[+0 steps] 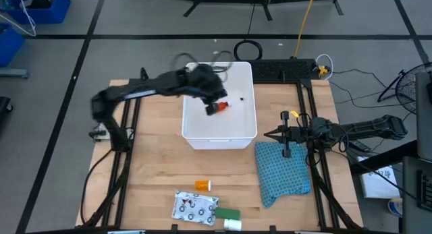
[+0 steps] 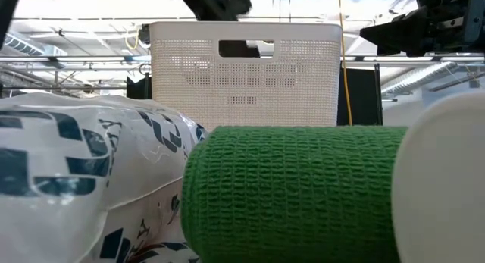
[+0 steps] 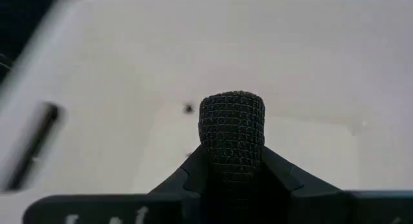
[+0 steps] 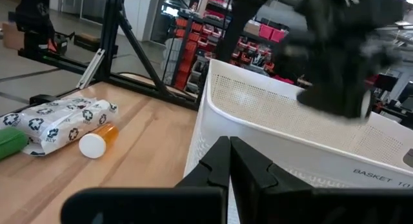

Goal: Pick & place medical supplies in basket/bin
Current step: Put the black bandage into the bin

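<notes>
My left gripper (image 1: 214,99) reaches over the white tub (image 1: 192,129) and is shut on a black textured block (image 3: 232,124). The left wrist view looks down past that block at the tub's floor (image 3: 303,69). A red item (image 1: 220,107) shows in the tub beside the gripper. Near the table's front edge lie the orange bottle (image 1: 202,185), the white printed packet (image 1: 192,207), the green block (image 1: 228,214) and the small white bottle (image 1: 233,224). My right gripper (image 1: 287,138) waits shut above the blue cloth's far end, right of the tub. My left gripper pinches the black block between its two fingers (image 3: 277,175), one on each side of its lower part (image 3: 232,166). The fingers come from above, pointing down into the tub. The block stands out beyond the fingertips, lifted clear over the tub's floor.
The blue knitted cloth (image 1: 283,172) lies right of the tub, under the right arm. A small dark speck (image 1: 241,97) sits on the tub's floor. Bare wood lies between the tub and the front items. In the low view the green block (image 2: 295,187) fills the foreground.
</notes>
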Available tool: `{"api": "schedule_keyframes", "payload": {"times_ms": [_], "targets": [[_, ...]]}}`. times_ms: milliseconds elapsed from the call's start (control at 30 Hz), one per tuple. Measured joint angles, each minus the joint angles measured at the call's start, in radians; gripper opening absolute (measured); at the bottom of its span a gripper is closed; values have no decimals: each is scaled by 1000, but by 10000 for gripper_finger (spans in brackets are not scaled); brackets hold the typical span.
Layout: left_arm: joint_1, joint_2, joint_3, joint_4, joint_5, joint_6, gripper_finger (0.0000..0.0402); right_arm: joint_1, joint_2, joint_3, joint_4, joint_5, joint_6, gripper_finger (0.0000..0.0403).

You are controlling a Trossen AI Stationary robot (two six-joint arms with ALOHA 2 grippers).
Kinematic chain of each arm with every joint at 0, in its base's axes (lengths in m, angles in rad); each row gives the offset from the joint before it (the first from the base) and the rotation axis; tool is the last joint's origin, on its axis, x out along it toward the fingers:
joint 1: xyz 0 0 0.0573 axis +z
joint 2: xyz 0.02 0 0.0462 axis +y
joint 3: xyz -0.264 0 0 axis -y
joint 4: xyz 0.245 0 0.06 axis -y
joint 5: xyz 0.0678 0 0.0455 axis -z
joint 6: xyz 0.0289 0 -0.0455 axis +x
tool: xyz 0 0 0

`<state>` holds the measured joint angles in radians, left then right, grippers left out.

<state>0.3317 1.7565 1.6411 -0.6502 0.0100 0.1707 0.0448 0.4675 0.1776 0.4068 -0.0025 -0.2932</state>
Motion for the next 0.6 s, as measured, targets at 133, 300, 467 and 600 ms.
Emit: {"api": "schedule_keyframes", "payload": {"times_ms": [133, 300, 467, 600], "targets": [[19, 133, 14, -7, 82, 4, 79, 0, 2, 0, 0, 0, 0, 0], [5, 250, 14, -5, 98, 11, 79, 0, 8, 0, 0, 0, 0, 0], [-9, 349, 13, -7, 168, 26, 79, 0, 10, 0, 0, 0, 4, 0], [-13, 390, 13, -3, 241, 11, 79, 0, 12, 0, 0, 0, 18, 0]]}}
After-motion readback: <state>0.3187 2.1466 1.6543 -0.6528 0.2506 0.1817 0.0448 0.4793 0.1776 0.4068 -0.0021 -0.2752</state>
